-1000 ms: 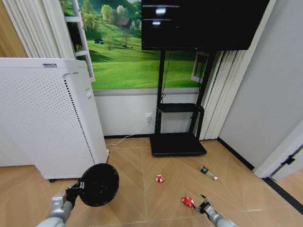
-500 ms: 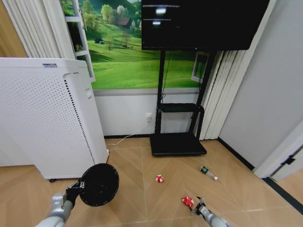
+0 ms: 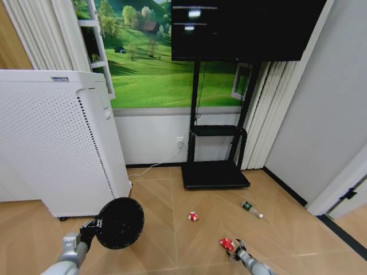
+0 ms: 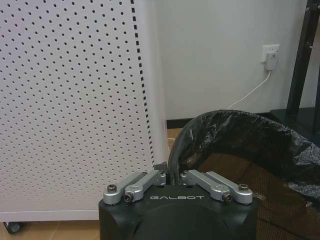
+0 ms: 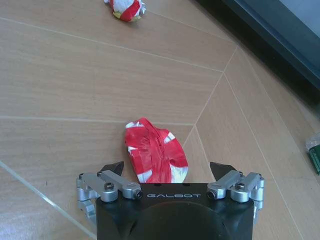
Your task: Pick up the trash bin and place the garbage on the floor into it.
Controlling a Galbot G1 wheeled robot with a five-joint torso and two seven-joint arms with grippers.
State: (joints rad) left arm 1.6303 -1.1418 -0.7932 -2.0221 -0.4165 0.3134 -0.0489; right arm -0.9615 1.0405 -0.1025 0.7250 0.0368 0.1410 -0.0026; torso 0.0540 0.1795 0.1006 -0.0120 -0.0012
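The black trash bin [image 3: 119, 222], lined with a black bag, hangs off the floor at the lower left, its mouth turned toward me. My left gripper [image 3: 89, 231] is shut on its rim; the left wrist view shows the left gripper [image 4: 172, 175] clamped on the rim of the trash bin [image 4: 250, 145]. A crushed red-and-white piece of garbage [image 3: 227, 244] lies on the floor, and my right gripper [image 3: 235, 252] is just beside it. In the right wrist view the right gripper [image 5: 167, 168] stands open with that piece [image 5: 156, 155] between its fingers. Another red-and-white piece [image 3: 193, 216] and a green bottle [image 3: 251, 209] lie farther off.
A tall white perforated appliance [image 3: 57, 143] stands close on the left, with a cable running to a wall socket [image 3: 180, 141]. A black TV stand [image 3: 215, 172] sits against the back wall. A grey wall and a door frame [image 3: 338, 195] close the right side.
My right gripper has moved left, closer to the near red-and-white piece. The left arm and the bin have stayed put.
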